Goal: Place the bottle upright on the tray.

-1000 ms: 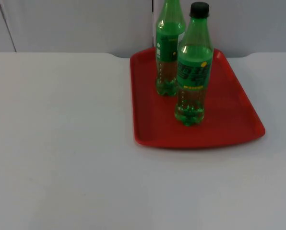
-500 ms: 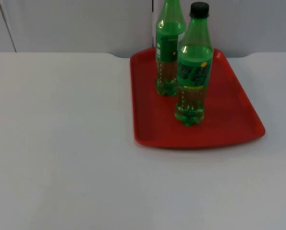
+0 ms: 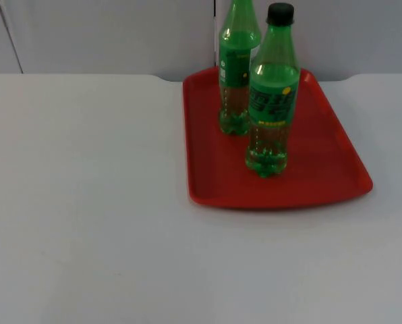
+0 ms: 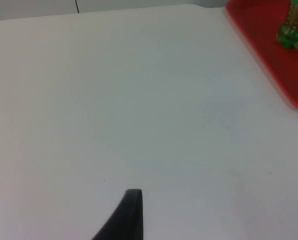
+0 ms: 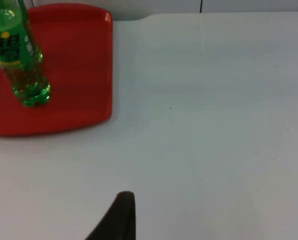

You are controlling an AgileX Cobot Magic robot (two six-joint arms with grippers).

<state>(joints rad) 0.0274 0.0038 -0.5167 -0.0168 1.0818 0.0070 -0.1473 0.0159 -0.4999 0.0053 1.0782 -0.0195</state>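
Note:
Two green bottles stand upright on the red tray at the back right of the table. The nearer bottle has a black cap and a green label. The farther bottle stands just behind it to the left, its top cut off by the picture's edge. My left gripper hangs over bare table to the left of the tray, with a green bottle's base in its view. My right gripper hangs over bare table to the right of the tray and the capped bottle.
The white table stretches wide to the left of the tray and in front of it. A grey partition wall closes the far edge right behind the tray.

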